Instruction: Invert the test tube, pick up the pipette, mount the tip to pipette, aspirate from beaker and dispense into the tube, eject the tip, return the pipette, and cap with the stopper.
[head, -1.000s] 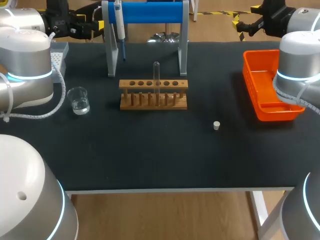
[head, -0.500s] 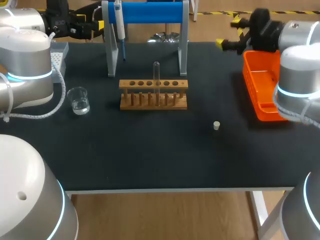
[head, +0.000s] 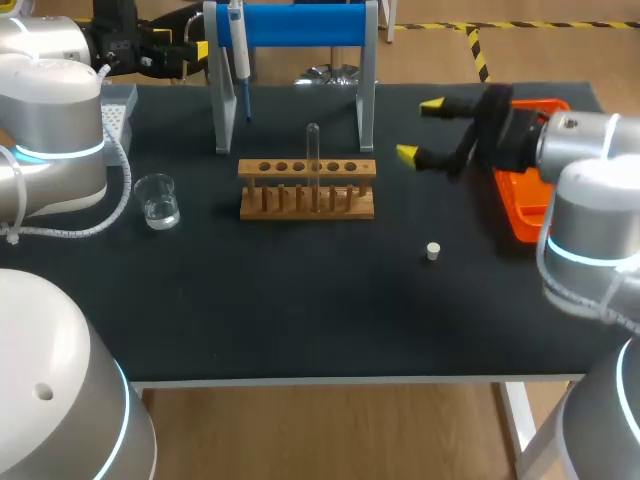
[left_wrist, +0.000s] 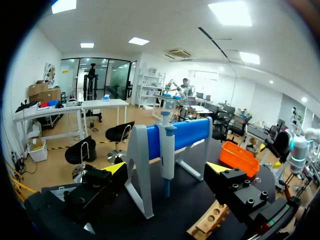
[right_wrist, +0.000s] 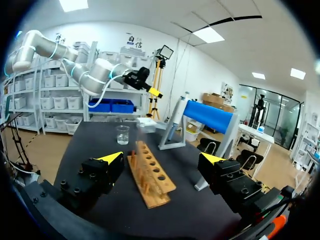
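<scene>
A clear test tube stands upside down in the wooden rack at mid-table. The pipette hangs on the blue stand behind it. A beaker holding a little liquid sits left of the rack, and a small white stopper lies to its front right. My right gripper hovers open just right of the rack, fingers pointing at it; the rack lies ahead between its fingers. My left gripper is open at the back left, with the pipette ahead of it.
An orange tray stands at the right edge, partly hidden by my right arm. A grey tip box sits at the back left, beside my left arm. Bare black tabletop lies in front of the rack.
My right arm has swung from the back right corner, over the orange tray, leftwards towards the rack, staying open. The left arm and the objects have not moved.
</scene>
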